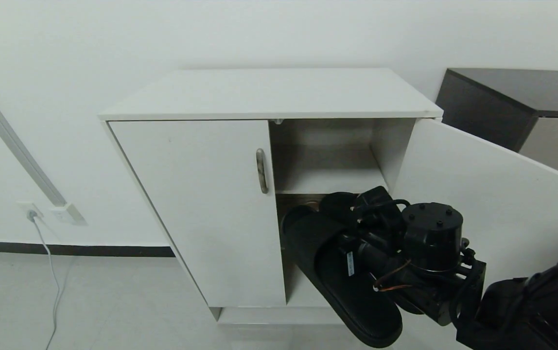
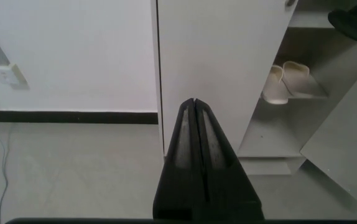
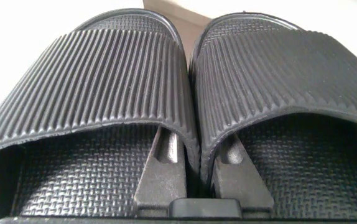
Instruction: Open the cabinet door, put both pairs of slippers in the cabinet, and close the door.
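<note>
Black slippers (image 1: 342, 272) held at the open cabinet (image 1: 269, 92) by the right tool (image 3: 198, 168); pale slippers (image 2: 288, 81) sit on an inner shelf.
Left tool (image 2: 194, 109) is clenched, flat pads pressed together with nothing between, facing the shut left door (image 1: 196, 204), a smooth white panel with a slim metal handle (image 1: 261, 171). Right door (image 1: 483, 194) is swung open. In the head view the black pair has toes inside below the top shelf and heels out, and the arm hides the grip. The right wrist view shows it: one finger (image 3: 166, 168) in each slipper, pinching the touching side walls. Straps are ribbed, footbeds diamond-textured. The left wrist view shows the pale pair side by side, above the cabinet floor.
</note>
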Motion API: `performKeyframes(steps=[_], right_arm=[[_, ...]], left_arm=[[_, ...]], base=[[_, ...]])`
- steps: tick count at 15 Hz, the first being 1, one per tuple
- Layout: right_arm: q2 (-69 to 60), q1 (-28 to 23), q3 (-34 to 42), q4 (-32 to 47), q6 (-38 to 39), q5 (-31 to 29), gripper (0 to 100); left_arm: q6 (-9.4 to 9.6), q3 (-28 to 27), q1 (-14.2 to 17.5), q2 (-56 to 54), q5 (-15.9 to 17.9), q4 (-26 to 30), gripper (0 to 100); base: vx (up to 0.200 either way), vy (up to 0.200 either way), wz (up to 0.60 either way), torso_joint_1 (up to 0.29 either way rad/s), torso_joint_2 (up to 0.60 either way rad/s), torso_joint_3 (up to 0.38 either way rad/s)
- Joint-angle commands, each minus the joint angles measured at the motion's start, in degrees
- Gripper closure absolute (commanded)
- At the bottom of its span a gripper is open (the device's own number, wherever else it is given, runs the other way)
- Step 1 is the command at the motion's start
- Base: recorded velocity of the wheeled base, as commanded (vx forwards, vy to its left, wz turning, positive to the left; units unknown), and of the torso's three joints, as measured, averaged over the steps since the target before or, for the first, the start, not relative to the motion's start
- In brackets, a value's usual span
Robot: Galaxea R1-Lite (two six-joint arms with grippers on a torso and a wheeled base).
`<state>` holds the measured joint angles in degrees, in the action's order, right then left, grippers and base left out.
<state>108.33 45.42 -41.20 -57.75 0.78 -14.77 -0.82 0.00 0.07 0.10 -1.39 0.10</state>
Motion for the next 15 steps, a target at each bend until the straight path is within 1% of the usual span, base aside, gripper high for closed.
performKeyframes(steps=[1,6,10,13,14,15], right_arm=[[0.22,0.02,-0.02,-0.09,0.01,0.01,100],[0.75,0.11,0.07,-0.17,0.01,0.1,100],[0.83,0.11,0.42,-1.14,-0.52,0.62,100],[0.75,0.11,2.27,-3.07,-2.63,2.38,100],[0.83,0.11,2.62,-4.22,-2.89,3.17,100],[1.01,0.11,2.71,-5.01,-2.89,3.88,100]], left_arm=[[0.03,0.0,0.01,-0.01,-0.02,-0.01,100],[0.03,0.0,0.01,-0.01,-0.02,-0.01,100],[-0.06,0.0,0.01,-0.01,-0.02,-0.01,100],[-0.06,0.0,0.01,-0.01,-0.02,-0.01,100],[-0.06,0.0,0.01,-0.01,-0.02,-0.01,100],[0.03,0.0,0.01,-0.01,-0.02,-0.01,100]], base=[[0.0,0.0,0.0,-0.134,0.47,0.344],[0.0,0.0,0.0,-0.097,0.46,0.361],[0.0,0.0,0.0,-0.027,0.43,0.398],[0.0,0.0,0.0,0.001,0.15,0.136],[0.0,0.0,-0.6,-0.002,0.05,0.032],[0.0,0.0,0.0,0.0,0.0,0.0]])
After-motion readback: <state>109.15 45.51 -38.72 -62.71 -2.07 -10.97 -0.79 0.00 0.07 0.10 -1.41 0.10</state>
